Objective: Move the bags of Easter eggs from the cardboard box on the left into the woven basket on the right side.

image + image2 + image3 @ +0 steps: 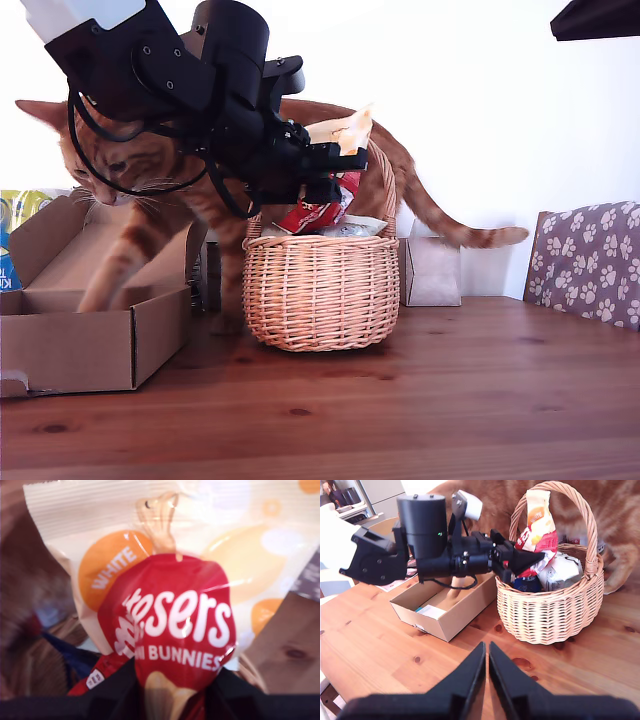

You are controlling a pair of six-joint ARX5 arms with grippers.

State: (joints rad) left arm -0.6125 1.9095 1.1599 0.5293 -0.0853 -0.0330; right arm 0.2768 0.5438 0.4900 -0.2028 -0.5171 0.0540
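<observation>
Filling the first wrist view, the cream-and-orange bag [180, 620] is clamped in my first gripper [527, 562] just above the woven basket [320, 290]. Beneath lie, it seems, a dark blue bag [526, 583] and a white one. My second gripper [487, 655] hovers closed, empty, over the bench [600, 670]; the cardboard box [70, 340] sits beyond my first gripper.

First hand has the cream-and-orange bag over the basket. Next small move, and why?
Probably open my first hand and let go. The cream-and-orange bag already hangs inside the arch of the woven basket, its lower end down among the other bags there. My second hand sits shut above the table, clear of it. A cat stands just behind, paw in the cardboard box, so keep it gentle.
</observation>
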